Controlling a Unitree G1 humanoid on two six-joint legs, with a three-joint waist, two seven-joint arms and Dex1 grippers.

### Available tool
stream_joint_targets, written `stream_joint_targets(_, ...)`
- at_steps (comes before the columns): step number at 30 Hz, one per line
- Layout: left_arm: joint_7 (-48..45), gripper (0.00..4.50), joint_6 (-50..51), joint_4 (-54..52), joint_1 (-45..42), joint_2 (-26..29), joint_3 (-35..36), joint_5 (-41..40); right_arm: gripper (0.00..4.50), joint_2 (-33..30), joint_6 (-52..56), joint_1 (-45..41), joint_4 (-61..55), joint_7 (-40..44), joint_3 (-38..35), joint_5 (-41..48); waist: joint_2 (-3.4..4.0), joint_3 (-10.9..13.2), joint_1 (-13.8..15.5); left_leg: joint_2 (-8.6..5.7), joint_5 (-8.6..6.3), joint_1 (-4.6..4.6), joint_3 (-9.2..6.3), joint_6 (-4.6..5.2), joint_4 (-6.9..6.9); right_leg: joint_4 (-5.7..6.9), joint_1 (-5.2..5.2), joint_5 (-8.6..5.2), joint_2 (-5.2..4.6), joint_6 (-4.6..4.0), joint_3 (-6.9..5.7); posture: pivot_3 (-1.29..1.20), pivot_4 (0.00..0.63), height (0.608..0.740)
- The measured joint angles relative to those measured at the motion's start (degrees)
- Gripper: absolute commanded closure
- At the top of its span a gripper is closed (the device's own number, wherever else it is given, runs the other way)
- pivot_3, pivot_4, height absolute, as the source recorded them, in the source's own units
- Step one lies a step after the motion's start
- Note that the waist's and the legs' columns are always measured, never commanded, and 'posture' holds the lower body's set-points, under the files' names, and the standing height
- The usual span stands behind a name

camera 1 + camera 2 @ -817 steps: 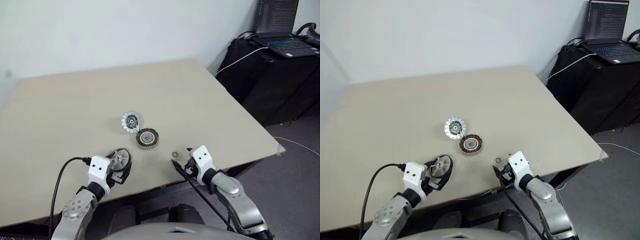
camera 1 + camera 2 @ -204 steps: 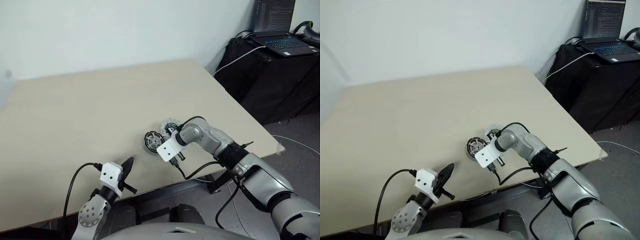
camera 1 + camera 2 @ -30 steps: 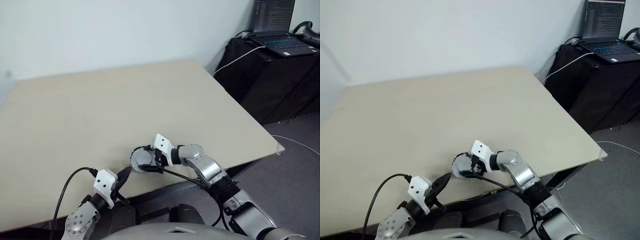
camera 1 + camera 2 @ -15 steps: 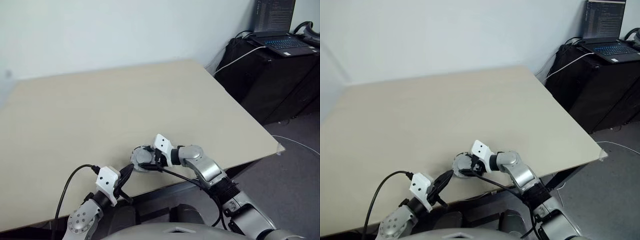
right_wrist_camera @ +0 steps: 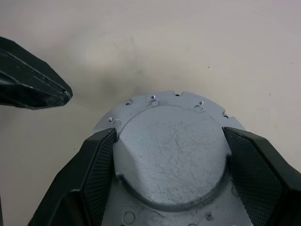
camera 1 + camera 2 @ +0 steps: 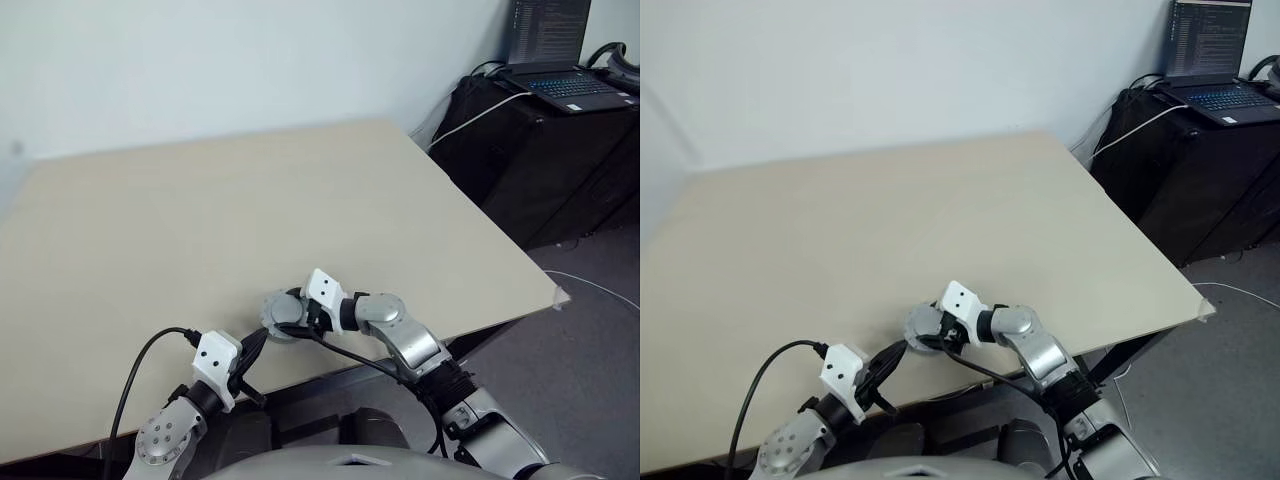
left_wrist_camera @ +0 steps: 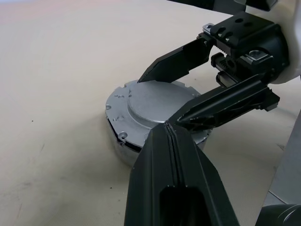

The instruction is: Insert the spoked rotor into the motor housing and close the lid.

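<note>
We see the lid (image 5: 171, 153), grey face up, near the bench's (image 6: 300, 200) front edge. Our right claw (image 5: 169, 155) straddles its raised hub, fingers (image 5: 101, 160) spread at either side. Our left claw (image 7: 171, 129) is clenched, empty, its tip just beside the lid.

The two head views look from above, forward and down over a beige table (image 6: 200, 220) with a wall behind it and a laptop (image 6: 1225, 95) far at the right; they share almost the whole scene, only a little shifted sideways. The left wrist view looks low and very near along the left gripper (image 7: 170, 126) toward a grey lid (image 7: 150, 106) on the table. The right wrist view looks down on this same lid (image 5: 171, 150) from even nearer, so both wrist views share it.
</note>
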Motion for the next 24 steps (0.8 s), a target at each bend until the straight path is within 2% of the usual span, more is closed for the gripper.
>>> stream_joint_targets(13,1.1,4.5,2.6,-3.6,0.1,0.2,-0.1,0.0,1.23,1.2,1.4,-2.3,1.9,0.3,0.7,-1.9,0.02,-0.1,-0.2,0.04,0.02,0.09,0.0,-0.03,0.0,0.06,0.03,0.0,0.06,0.0,0.03,0.0,0.0,0.74)
stream_joint_targets(24,1.1,4.5,2.3,-1.7,0.6,-0.3,0.6,-0.3,1.23,1.7,2.5,-3.1,2.1,-0.3,1.1,-3.4,0.24,-0.3,-0.3,0.04,0.05,0.13,0.0,-0.07,0.0,0.14,0.02,-0.01,0.05,-0.03,0.04,0.0,0.0,0.74)
